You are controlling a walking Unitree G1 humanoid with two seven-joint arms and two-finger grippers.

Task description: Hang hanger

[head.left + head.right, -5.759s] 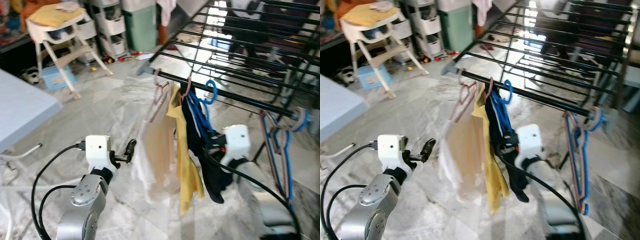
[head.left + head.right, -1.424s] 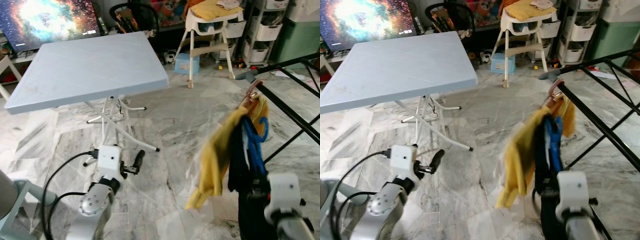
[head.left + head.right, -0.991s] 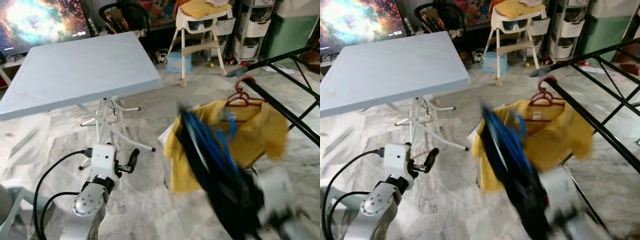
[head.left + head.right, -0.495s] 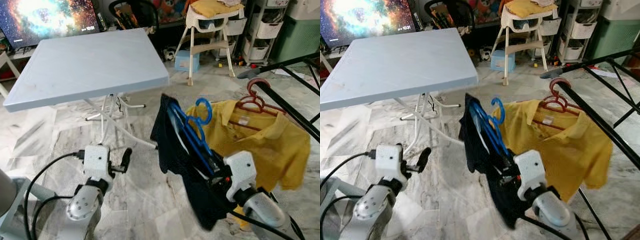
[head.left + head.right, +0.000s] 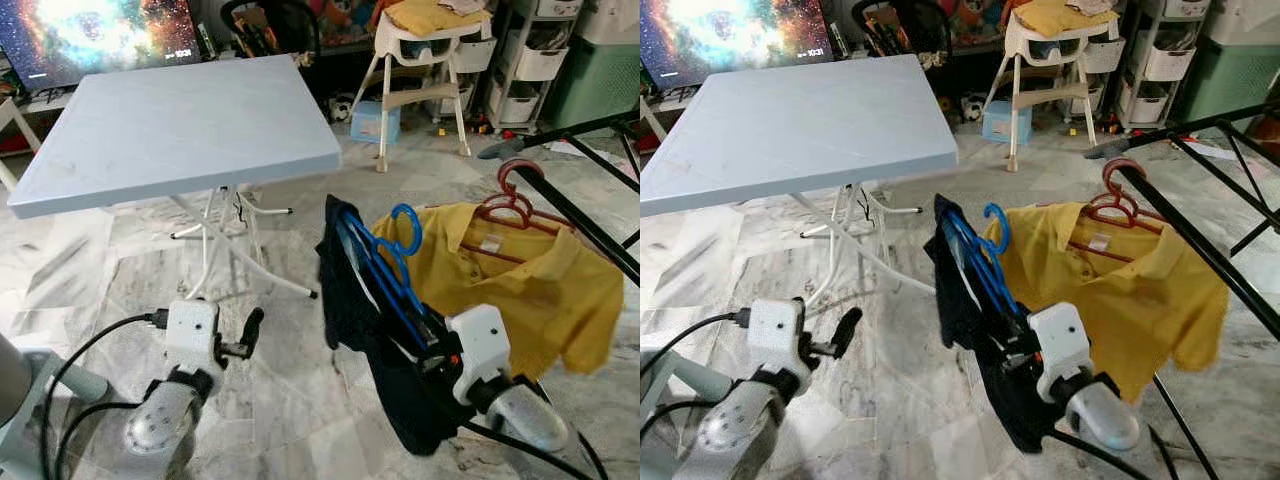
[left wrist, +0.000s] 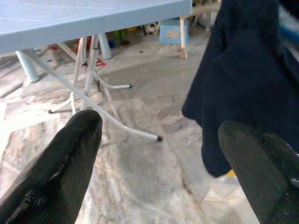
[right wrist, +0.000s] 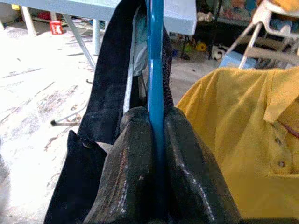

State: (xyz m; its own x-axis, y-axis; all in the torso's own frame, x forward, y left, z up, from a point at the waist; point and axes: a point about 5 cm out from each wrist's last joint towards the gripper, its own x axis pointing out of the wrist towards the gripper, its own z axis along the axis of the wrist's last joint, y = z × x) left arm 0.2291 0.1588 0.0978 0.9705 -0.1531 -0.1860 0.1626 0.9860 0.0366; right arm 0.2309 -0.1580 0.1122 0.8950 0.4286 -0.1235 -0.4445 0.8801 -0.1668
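Right tool (image 7: 156, 154) is clamped tight on the blue hanger (image 5: 385, 262), which carries a dark garment (image 5: 345, 290) and sits low over the marble floor (image 5: 290, 400), just left of the yellow shirt (image 5: 520, 290). That shirt hangs from a red hanger (image 5: 510, 200) on the black rack bar (image 5: 590, 240). Left tool (image 6: 159, 154) is spread wide, holding nothing, near the grey worktop (image 5: 180, 120).

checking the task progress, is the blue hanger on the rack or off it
Off it: the right gripper pinches the blue hanger, its hook free of the rack.
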